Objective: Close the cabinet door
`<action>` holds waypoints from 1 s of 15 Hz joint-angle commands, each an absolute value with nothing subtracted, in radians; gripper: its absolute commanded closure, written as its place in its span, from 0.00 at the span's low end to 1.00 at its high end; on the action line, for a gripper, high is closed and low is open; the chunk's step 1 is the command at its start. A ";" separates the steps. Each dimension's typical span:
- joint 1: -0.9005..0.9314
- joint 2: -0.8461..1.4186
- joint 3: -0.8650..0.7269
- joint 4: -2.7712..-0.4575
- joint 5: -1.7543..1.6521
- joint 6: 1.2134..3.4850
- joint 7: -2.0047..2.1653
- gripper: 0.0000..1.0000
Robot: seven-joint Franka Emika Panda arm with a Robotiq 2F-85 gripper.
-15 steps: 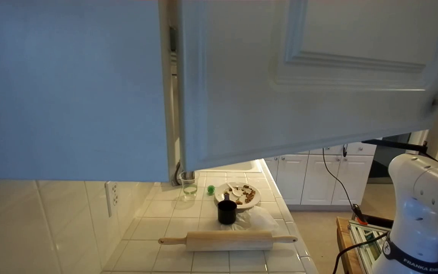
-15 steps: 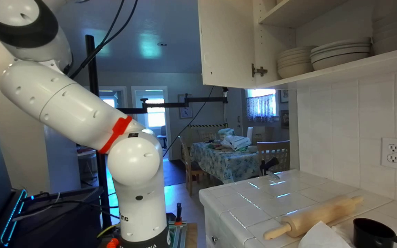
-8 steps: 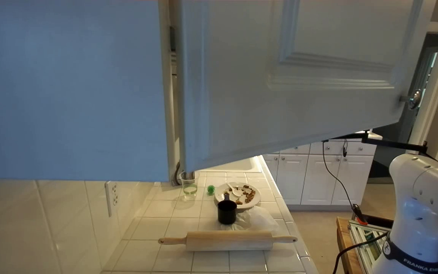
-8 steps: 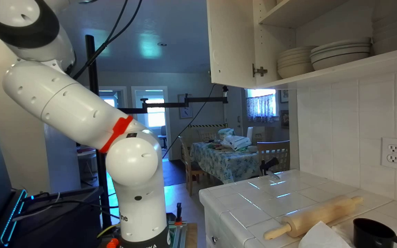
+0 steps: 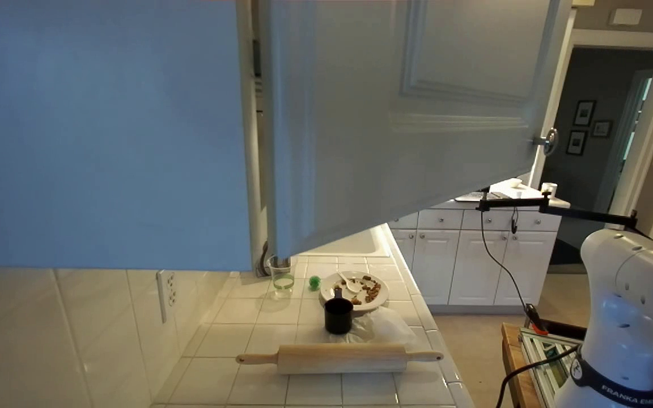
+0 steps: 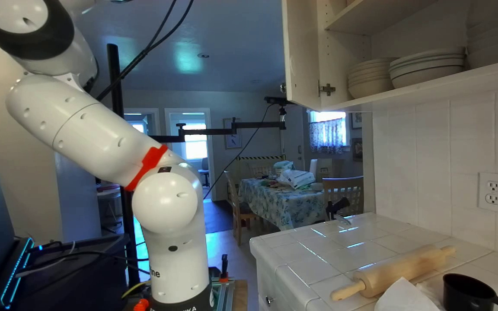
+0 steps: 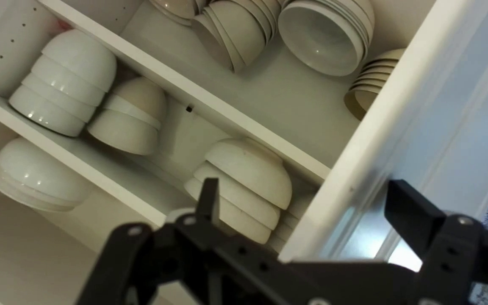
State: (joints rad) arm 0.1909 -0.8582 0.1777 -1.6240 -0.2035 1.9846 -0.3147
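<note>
Cabinet door [image 5: 400, 130] standing open, fingers [image 7: 413, 216] spread wide, the door's edge [image 7: 371, 127] between them in the wrist view, stacked bowls [image 7: 244, 182] on shelves [image 7: 227, 111], rolling pin [image 5: 340, 359] on tiled surface [image 5: 315, 391].

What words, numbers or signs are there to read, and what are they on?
"FRANKA EMI", its end curving out of sight: black band round the white arm, in an exterior view.
"ine", a word's end: on the white arm, in an exterior view.
"IKA", partly cut off: black band there.
Any print on the white bag: too small to read.
No number readable.
</note>
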 commanded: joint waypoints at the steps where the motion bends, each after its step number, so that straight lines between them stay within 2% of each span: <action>1: 0.149 -0.868 0.155 -1.659 -0.242 2.046 -0.302 0.00; 6: 0.080 -0.891 0.145 -1.698 -0.269 2.026 -0.245 0.00; 13: 0.083 -0.899 0.095 -1.771 -0.265 2.140 -0.249 0.00; 15: 0.063 -0.909 0.098 -1.778 -0.247 2.110 -0.197 0.00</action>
State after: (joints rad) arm 0.0801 -0.8834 0.1019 -1.7472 -0.2582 2.1061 -0.2492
